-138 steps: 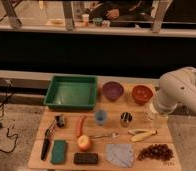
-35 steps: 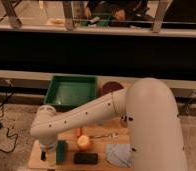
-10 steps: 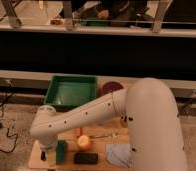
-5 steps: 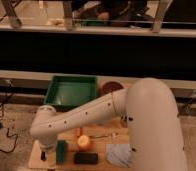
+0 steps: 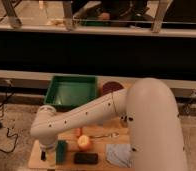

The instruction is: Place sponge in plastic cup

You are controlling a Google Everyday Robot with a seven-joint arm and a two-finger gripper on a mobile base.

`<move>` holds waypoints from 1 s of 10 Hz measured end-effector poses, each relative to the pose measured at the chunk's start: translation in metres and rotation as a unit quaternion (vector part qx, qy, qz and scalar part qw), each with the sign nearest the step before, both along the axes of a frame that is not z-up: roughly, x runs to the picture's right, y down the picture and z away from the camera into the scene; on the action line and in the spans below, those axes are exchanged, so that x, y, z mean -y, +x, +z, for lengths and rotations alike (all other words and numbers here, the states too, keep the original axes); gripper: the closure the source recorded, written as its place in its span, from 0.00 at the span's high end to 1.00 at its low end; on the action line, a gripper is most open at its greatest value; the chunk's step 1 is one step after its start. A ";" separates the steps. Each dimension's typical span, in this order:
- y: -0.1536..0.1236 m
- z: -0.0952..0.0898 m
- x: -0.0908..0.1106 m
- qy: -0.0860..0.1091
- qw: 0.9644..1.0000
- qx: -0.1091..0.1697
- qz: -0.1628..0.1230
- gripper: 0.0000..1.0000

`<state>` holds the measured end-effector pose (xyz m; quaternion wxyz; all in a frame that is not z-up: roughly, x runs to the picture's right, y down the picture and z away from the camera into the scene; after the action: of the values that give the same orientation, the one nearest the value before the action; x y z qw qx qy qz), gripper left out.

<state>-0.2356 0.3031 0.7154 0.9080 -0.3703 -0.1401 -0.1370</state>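
The teal-green sponge [image 5: 62,150] lies flat near the front left of the wooden table [image 5: 98,131]. My arm reaches across from the right, its wrist hanging over the table's left end. My gripper [image 5: 50,156] is low above the table, open, close against the sponge's left side. Whether it touches the sponge I cannot tell. The plastic cup is hidden behind my arm.
A green tray [image 5: 73,91] sits at the back left with a purple bowl [image 5: 111,87] to its right. An orange fruit [image 5: 84,142], a dark block [image 5: 86,158], a grey cloth [image 5: 118,154] and a fork [image 5: 109,135] lie beside the sponge. A small dark tool [image 5: 42,155] lies at the left edge.
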 end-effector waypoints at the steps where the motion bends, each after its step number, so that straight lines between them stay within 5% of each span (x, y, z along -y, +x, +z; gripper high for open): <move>1: 0.001 0.001 0.002 0.003 1.000 -0.002 0.002 0.80; 10: 0.021 0.009 0.007 0.013 0.999 -0.019 0.022 0.80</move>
<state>-0.2149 0.2959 0.7242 0.9182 -0.3575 -0.1295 -0.1114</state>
